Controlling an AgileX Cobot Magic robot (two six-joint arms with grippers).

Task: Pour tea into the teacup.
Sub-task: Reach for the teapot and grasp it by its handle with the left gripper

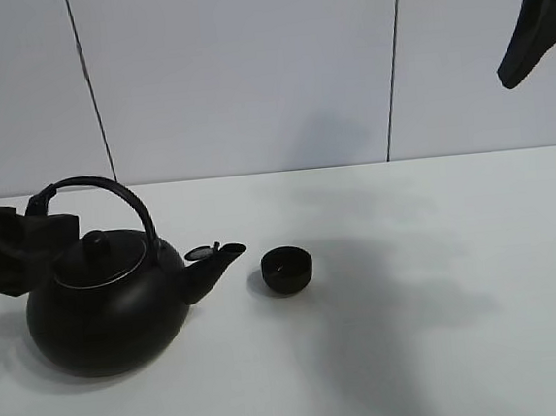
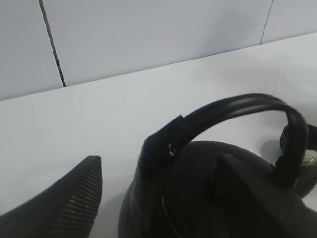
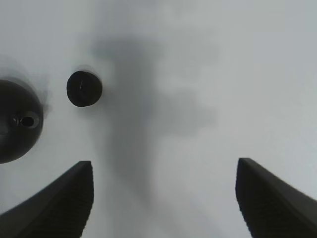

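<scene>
The small matte-black teacup stands on the white table just right of the kettle's spout; the right wrist view shows the teacup from above. The big black kettle with its arched handle sits upright at the left. My left gripper is at the handle's left end. In the left wrist view one ribbed finger shows, apart from the kettle. The other finger is lost against the black body. My right gripper hangs open and empty high above the table, at the top right of the exterior view.
The white table runs back to a pale panelled wall with dark seams. The arms cast soft shadows right of the cup.
</scene>
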